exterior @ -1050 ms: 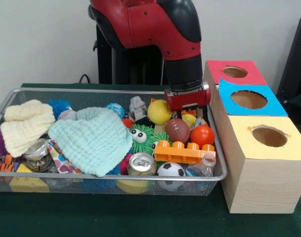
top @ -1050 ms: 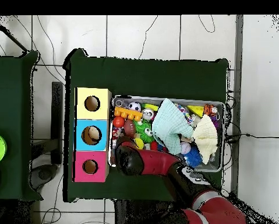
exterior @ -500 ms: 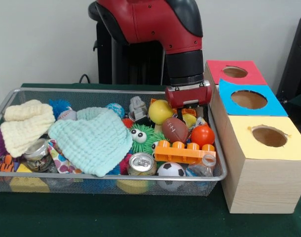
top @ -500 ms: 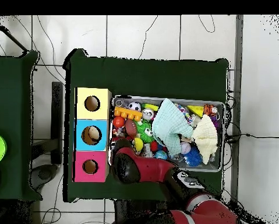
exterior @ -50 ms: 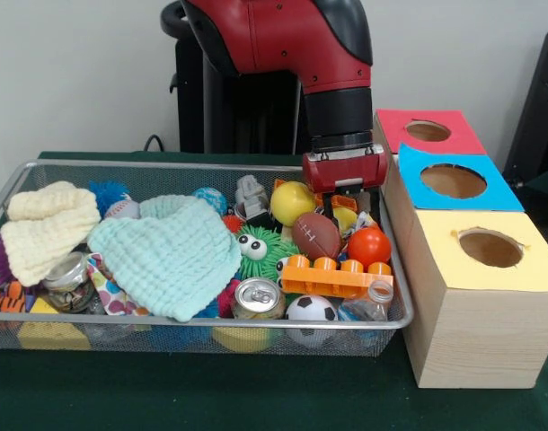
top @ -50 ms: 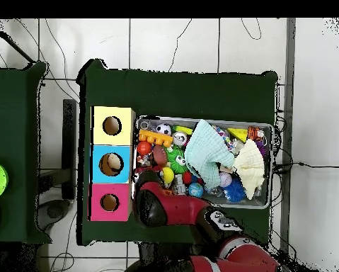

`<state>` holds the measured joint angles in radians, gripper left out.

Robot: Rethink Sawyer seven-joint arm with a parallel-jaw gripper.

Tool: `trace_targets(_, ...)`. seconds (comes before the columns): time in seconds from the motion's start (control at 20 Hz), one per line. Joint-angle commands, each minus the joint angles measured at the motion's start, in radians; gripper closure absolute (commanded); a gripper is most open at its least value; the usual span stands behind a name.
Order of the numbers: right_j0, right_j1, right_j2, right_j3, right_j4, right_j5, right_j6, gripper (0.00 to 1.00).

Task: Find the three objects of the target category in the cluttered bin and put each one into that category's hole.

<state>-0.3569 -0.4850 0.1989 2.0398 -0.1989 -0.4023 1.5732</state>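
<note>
The wire mesh bin (exterior @ -50 ms: pixel 13 193) sits on the green-covered desk (exterior @ -50 ms: pixel 256 395), packed with mixed items. Beside it stands a wooden box (exterior @ -50 ms: pixel 472 332) with three holes, topped in red (exterior @ -50 ms: pixel 427 131), blue (exterior @ -50 ms: pixel 454 181) and yellow (exterior @ -50 ms: pixel 490 248).

Ball-type items cluster at the box end of the bin. A brown football (exterior @ -50 ms: pixel 316 235) with white lacing lies tilted, touching a plain yellow ball (exterior @ -50 ms: pixel 290 203) and just beside a glossy orange-red ball (exterior @ -50 ms: pixel 368 246). A black-and-white soccer ball (exterior @ -50 ms: pixel 311 310) rests against the bin's front wall, next to an upright silver can (exterior @ -50 ms: pixel 257 298). A small white baseball (exterior @ -50 ms: pixel 121 209) and a blue patterned ball (exterior @ -50 ms: pixel 211 199) lie toward the far side.

Other contents: an orange toy brick (exterior @ -50 ms: pixel 335 277) with studs, a green spiky toy (exterior @ -50 ms: pixel 259 250) with eyes, a pale mint cloth (exterior @ -50 ms: pixel 166 251) and a cream cloth (exterior @ -50 ms: pixel 45 226).

The red arm's claw (exterior @ -50 ms: pixel 344 199) hangs over the bin's far corner nearest the box, just behind the football and yellow ball. It is released, as seen from the front view; in the overhead view the arm (top @ -50 ms: pixel 165 205) covers it entirely.
</note>
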Motion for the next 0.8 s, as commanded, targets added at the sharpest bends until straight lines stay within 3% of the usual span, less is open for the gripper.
trace_targets(0.05,0.029,-0.001,0.059,-0.020,-0.028,-0.128,0.229,0.00)
trace_targets(0.2,0.004,0.007,0.079,-0.016,-0.024,-0.086,0.239,0.00)
trace_targets(0.25,-0.006,0.009,0.087,-0.014,-0.026,-0.066,0.239,1.00)
trace_targets(0.5,-0.010,-0.011,0.097,-0.012,0.002,0.023,0.225,1.00)
trace_targets(0.8,-0.001,-0.021,0.097,-0.010,0.009,0.028,0.219,1.00)
